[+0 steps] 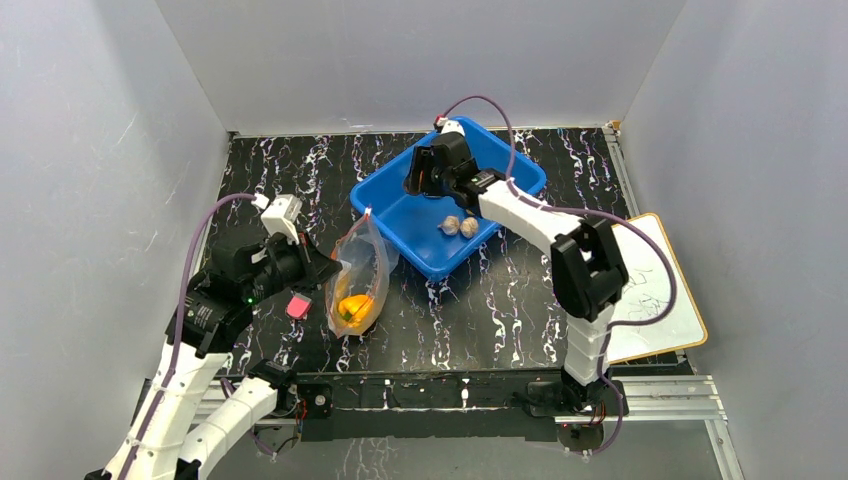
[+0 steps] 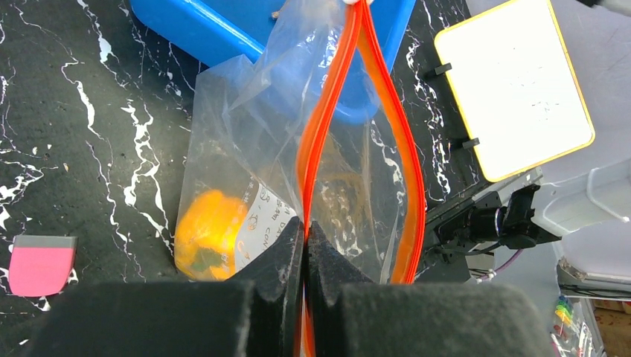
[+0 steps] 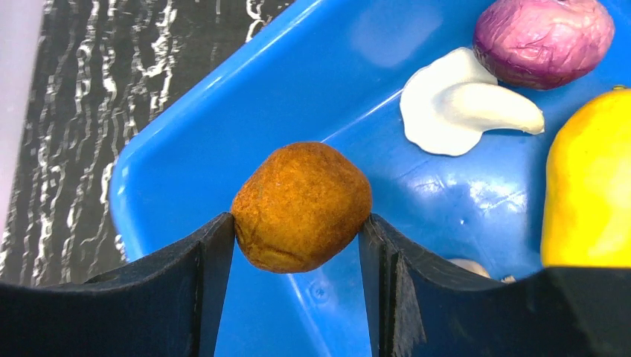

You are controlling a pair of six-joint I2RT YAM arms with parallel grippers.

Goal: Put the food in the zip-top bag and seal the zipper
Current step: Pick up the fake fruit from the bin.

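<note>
The right gripper [image 3: 296, 227] clamps the rounded, probably slip-prone orange-brown lump [image 3: 301, 201] across its middle. The left gripper [image 2: 306, 234] pinches the limp zip-top bag [image 2: 223, 134] at its zipper [image 2: 324, 111].

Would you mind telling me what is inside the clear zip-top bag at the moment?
An orange-yellow pepper lies at the bottom of the zip-top bag. Nothing else is clearly visible inside; the left gripper and a printed label cover part of it.

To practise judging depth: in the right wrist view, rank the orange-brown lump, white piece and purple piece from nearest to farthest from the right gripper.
1. The orange-brown lump, between the fingers of the right gripper.
2. The white piece, farther in, to the right.
3. The purple piece, farthest, top right.
</note>
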